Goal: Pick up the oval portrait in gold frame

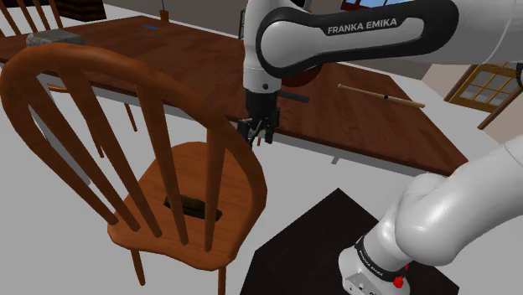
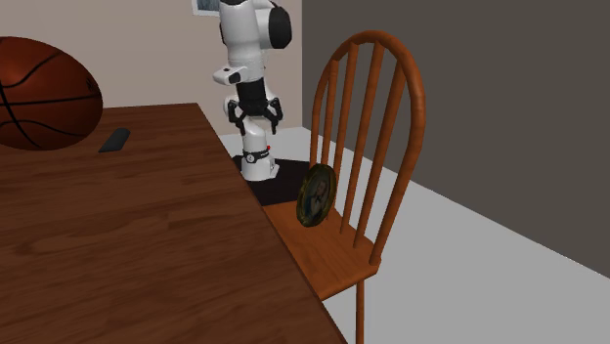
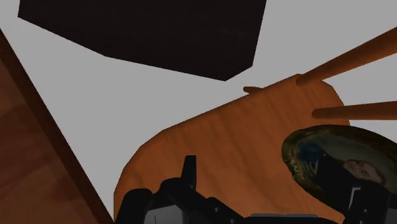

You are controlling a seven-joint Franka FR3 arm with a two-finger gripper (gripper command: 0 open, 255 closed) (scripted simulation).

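**Chair:** spindle-back wooden chair, glossy orange-brown, nearest in the shoulder view. Its seat front faces the table's long edge.

**Oval portrait**: gold-coloured frame. It stands on its edge at the rear of the chair seat, leaning on the back spindles, with the picture side towards the table.

**Gripper**: all black, pointing down over the seat's front, just off the table's edge. The fingers are spread wide with nothing between them, and the gripper is clear of the portrait.

**Stand**: black box on a plain grey floor.

**Table**: dark reddish wood with visible grain. It carries a basketball with a flat dark remote-like slab near it, and a thin wooden stick towards the end nearest the stand.

**Room:** pale and dark grey walls, and a wood-barred window beyond the table.

**Writing:** "FRANKA EMIKA" in white on the arm's dark link.
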